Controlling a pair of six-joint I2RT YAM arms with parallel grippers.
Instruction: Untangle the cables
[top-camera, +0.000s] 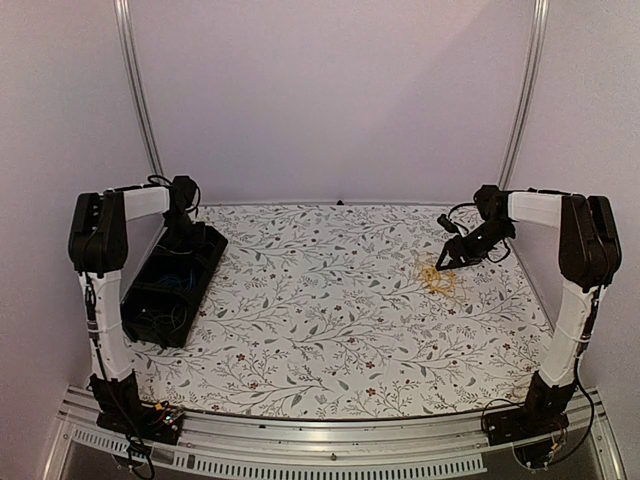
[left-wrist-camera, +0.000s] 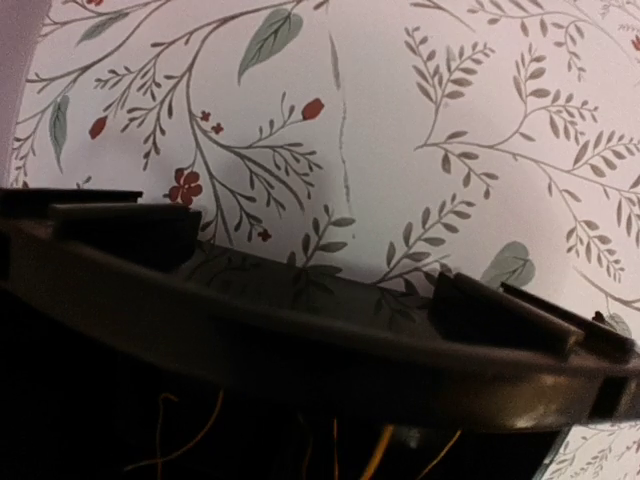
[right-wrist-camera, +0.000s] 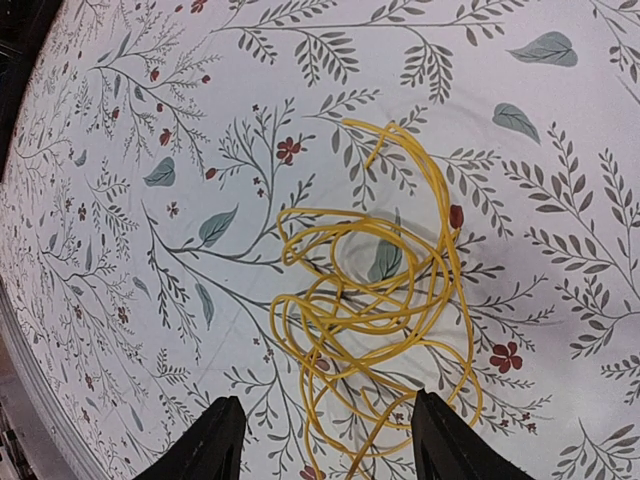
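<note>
- Top external view is showing the left arm (top-camera: 100, 235) reaching forward along the left side of the table. Its elbow is raised and the left gripper (top-camera: 184, 222) is pointing down over the far end of a black bin (top-camera: 205, 265).
- Whether the left gripper's fingers are apart or together I cannot tell. From above they are merging with the dark bin, and the left wrist view is not showing them.
- Left wrist view is looking across the bin's dark rim, with the flowered tablecloth (left-wrist-camera: 480, 120) lying beyond it. Thin orange-yellow strands (left-wrist-camera: 378, 452) are lying in the shadow inside the bin, below the rim.
- From above, blue wires (top-camera: 172, 283) are lying inside the bin, nearer the arm bases than the left gripper.
- At the right side of the table, the right arm (top-camera: 585, 250) is bending at a raised elbow and reaching inward and down. The right gripper (top-camera: 443, 264) is hanging low over the cloth.
- Just beside that gripper, on its near side in the top view, a yellow cable (right-wrist-camera: 370, 300) is lying on the cloth in a loose, tangled coil, well apart from the bin.
- Right wrist view is showing two black fingertips (right-wrist-camera: 215, 445) standing wide apart and clamping nothing.
- Lower loops of the coil are running into the gap between the two tips, while most of the coil is lying just beyond them. Whether either tip is touching a strand I cannot tell.
</note>
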